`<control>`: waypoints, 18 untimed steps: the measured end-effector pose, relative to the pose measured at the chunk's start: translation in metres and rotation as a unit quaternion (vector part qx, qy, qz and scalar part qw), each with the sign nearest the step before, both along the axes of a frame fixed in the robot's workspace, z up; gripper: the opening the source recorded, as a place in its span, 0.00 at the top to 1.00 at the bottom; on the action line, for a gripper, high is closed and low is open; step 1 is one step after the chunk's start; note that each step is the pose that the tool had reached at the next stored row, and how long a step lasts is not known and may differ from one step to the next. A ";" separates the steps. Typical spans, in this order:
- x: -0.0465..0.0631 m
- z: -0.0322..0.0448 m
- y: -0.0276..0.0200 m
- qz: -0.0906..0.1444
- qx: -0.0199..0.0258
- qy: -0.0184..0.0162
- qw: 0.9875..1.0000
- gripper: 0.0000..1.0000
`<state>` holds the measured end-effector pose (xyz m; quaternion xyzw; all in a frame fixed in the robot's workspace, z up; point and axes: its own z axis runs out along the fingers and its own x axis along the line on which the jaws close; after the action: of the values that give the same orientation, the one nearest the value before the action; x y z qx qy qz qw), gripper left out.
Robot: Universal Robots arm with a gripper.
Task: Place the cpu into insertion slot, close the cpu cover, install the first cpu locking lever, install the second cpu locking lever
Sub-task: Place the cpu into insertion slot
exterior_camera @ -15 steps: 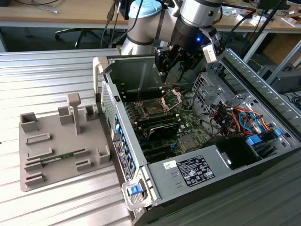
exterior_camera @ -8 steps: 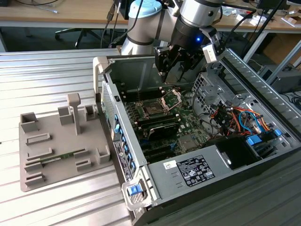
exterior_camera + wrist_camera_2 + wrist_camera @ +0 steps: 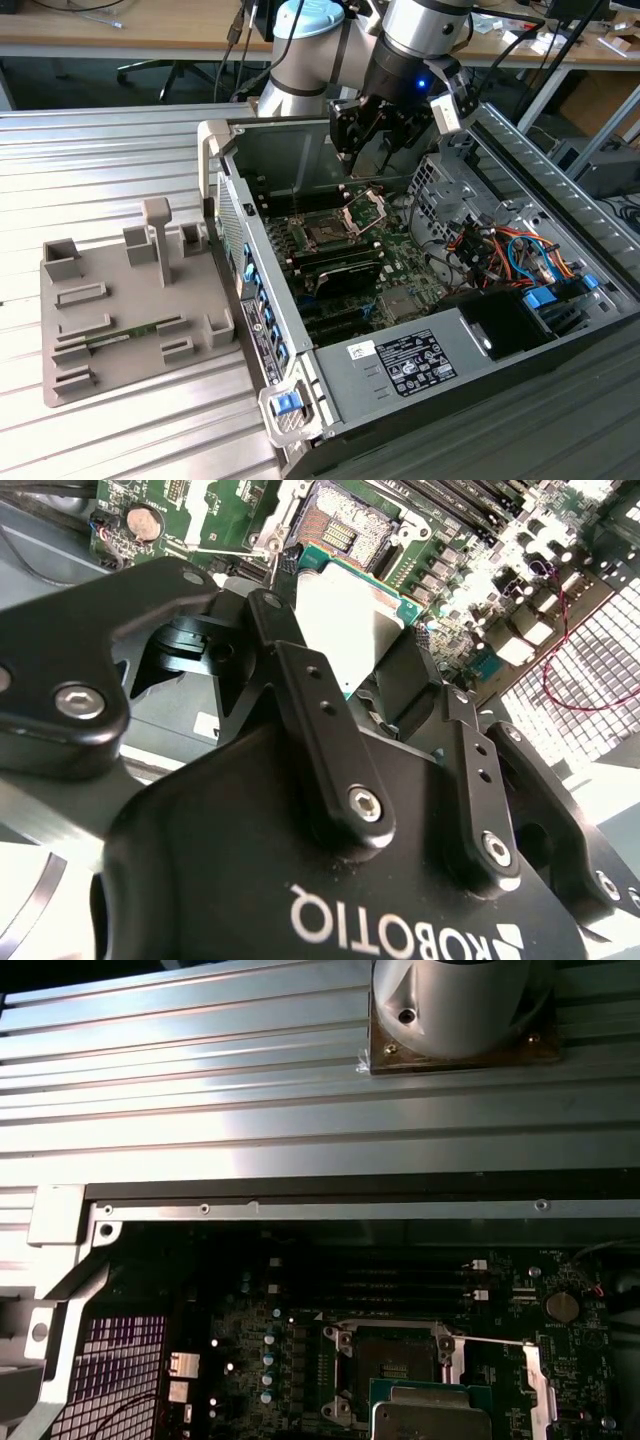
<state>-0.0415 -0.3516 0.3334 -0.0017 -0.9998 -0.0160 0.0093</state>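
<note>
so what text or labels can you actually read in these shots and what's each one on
On the gripper body, second wrist view: large white brand lettering, upside down; not quoted here.
On the label of the power supply housing, exterior view: print too small to read.
On the white sticker beside it: too small.
On the motherboard: silkscreen blurred, unreadable.
On the cpu in the gripper: no readable marking on its top.
</note>
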 end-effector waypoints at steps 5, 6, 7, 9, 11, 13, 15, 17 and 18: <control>0.000 0.0000 0.0000 -0.001 0.000 0.000 1.000 0.46; 0.000 0.0000 0.0000 -0.001 0.000 0.000 1.000 0.46; 0.000 0.0000 0.0000 -0.002 0.000 0.000 1.000 0.46; 0.000 0.0000 0.0000 -0.003 0.000 0.000 1.000 0.46; 0.000 0.0000 0.0000 -0.004 0.000 0.000 1.000 0.46; 0.000 0.0000 0.0000 -0.004 0.000 0.000 1.000 0.46; 0.000 0.0000 0.0000 -0.005 0.000 0.000 1.000 0.46; 0.000 0.0000 0.0000 -0.005 0.000 0.000 1.000 0.46; 0.000 0.0000 0.0000 -0.005 0.000 0.000 1.000 0.46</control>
<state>-0.0415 -0.3516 0.3333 -0.0068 -0.9998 -0.0161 0.0093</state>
